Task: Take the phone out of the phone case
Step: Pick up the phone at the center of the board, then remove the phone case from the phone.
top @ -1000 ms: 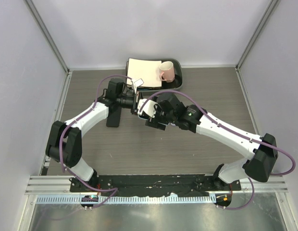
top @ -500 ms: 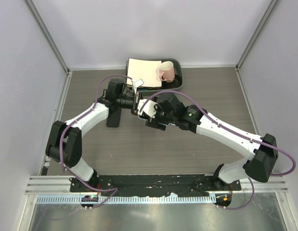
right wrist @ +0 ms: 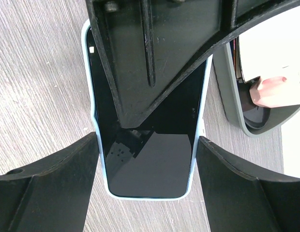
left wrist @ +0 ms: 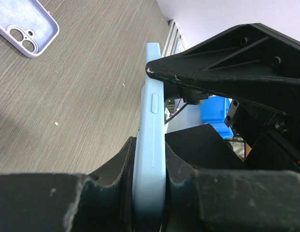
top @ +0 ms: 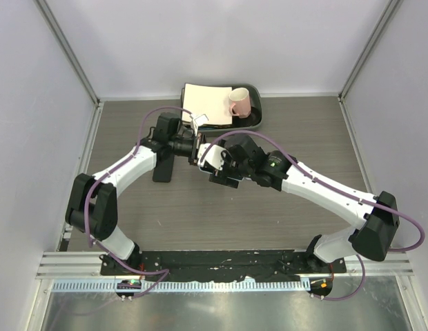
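Above the middle of the desk [top: 166,207], the left gripper [left wrist: 150,166], nearly closed, pinches the cased phone [right wrist: 147,159] by its faces to steady it, while the right gripper [right wrist: 147,186], spread wide, clasps the long edges of the phone case [left wrist: 152,111], presumably to peel it.

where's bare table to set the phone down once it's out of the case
Widest: bare table between the cased phone and the base rail. Also right of the tray, to the wall. Crowded: centre, where left gripper and right gripper meet on it.
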You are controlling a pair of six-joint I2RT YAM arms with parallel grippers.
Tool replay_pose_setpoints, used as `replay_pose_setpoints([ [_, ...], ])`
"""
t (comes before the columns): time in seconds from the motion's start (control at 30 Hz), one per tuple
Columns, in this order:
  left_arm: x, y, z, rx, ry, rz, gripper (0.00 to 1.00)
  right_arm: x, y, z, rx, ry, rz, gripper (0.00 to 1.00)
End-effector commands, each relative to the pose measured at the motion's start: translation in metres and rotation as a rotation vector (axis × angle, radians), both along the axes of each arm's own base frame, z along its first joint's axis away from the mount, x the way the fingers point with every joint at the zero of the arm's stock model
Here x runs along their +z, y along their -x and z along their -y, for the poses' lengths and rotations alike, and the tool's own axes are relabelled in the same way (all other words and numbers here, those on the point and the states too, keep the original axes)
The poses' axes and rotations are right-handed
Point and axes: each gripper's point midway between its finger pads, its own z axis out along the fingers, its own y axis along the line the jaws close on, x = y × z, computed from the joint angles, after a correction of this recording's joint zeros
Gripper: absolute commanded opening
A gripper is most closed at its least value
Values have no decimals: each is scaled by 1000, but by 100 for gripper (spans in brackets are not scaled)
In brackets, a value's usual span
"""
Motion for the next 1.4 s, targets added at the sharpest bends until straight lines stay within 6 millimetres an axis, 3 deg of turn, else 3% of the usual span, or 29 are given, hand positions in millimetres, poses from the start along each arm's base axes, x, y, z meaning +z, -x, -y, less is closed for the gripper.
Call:
replay_pose_setpoints([
  [0.0, -2, -6, -7, 50, -56, 47, 19, 59, -7, 0, -7, -115, 146, 1],
  [0.1, -2, -6, -7, 48, -59, 56, 28, 62, -6, 1, -7, -122, 149, 1],
  [0.23, -2, -5, -7, 46, -60, 59, 53, 63, -6, 1, -6, -128, 147, 1],
  [0.33, -4, -5, -8, 47, -63, 59, 53, 60, -6, 1, -5, -124, 143, 1],
  [0.57, 2, -4, -5, 39, -35, 52, 47, 51, -7, -2, -1, -118, 127, 1],
  [0.83, 9, 0, -4, 26, -6, 44, 31, 45, -13, -7, -26, -126, 122, 1],
  [0.93, 12, 1, -3, 22, 5, 40, 22, 42, -17, -8, -38, -125, 128, 1],
  [1.03, 14, 3, -3, 13, 13, 40, 2, 43, -18, -9, -41, -129, 131, 1],
  [1.17, 18, 6, -4, 5, 26, 60, 0, 47, -22, -5, -69, -129, 158, 1],
  [1.27, 23, 7, -5, -1, 37, 94, 0, 54, -22, -1, -74, -139, 167, 20],
  [1.3, 26, 9, -5, -8, 41, 109, 0, 57, -20, 4, -72, -135, 158, 44],
  [1.37, 31, 9, -8, -14, 53, 129, 0, 69, -16, 8, -62, -159, 148, 63],
])
